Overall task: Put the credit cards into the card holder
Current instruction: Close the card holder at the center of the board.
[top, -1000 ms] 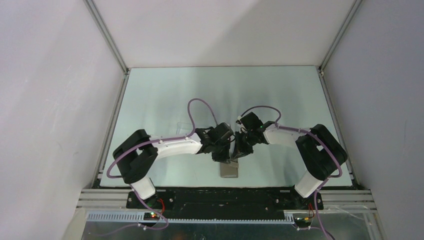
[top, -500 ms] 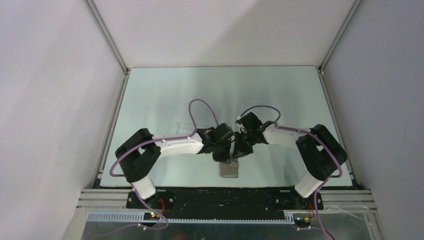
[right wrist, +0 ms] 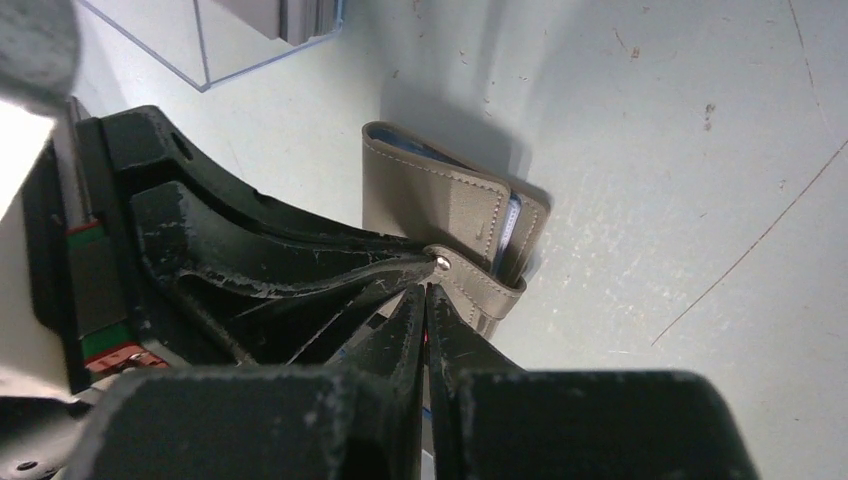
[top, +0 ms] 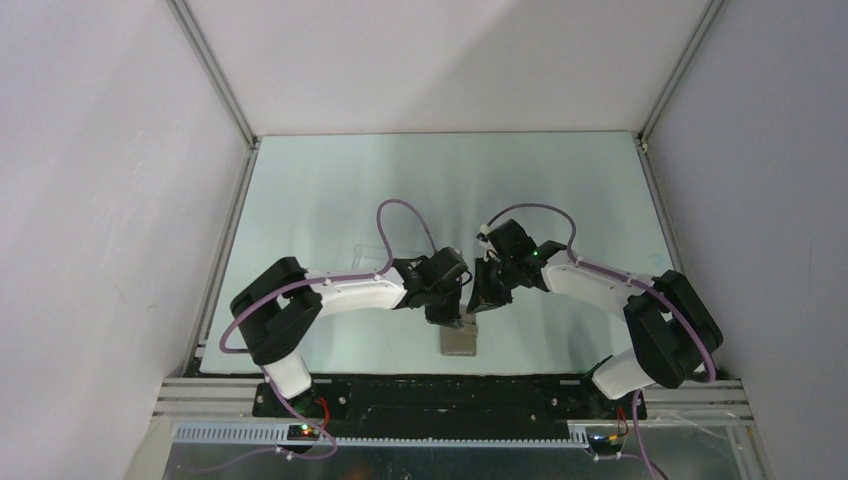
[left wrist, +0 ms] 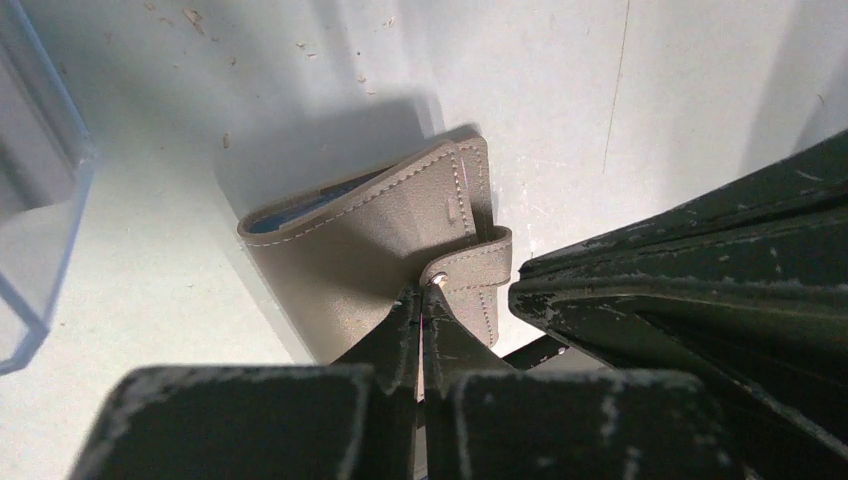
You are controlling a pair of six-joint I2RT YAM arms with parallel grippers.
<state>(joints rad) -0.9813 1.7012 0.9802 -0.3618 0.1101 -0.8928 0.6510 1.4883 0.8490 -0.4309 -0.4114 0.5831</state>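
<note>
Desk: pale, scuffed desk (top: 330,200) inside white walls; both arms reach to its near centre.
Card holder: grey-brown card holder (left wrist: 360,250) lies folded on the desk near the front edge, with its tab (left wrist: 482,285) wrapped over one side and the snap (right wrist: 440,263) at the tab's end.
Left jaws: pressed together, tips at the snap; whether they nip the tab cannot be told.
Right jaws: pressed together, tips raised above the holder, apart from the snap and the left tips.
Credit cards: none seen loose on the desk; a pale edge at the holder's open side may be card or lining.
Clear box: clear box (right wrist: 230,45) stands beyond the holder, apart from it.
Risk, crowding: only the left tips are at the small snap, but the right tips could knock them off if they came back down.
Risk, dragging: the holder looks light and unpinned, so a pull on the tab would likely lift or slide it rather than open it.
Risk, slip: the tab is thin and may escape a shallow pinch.
</note>
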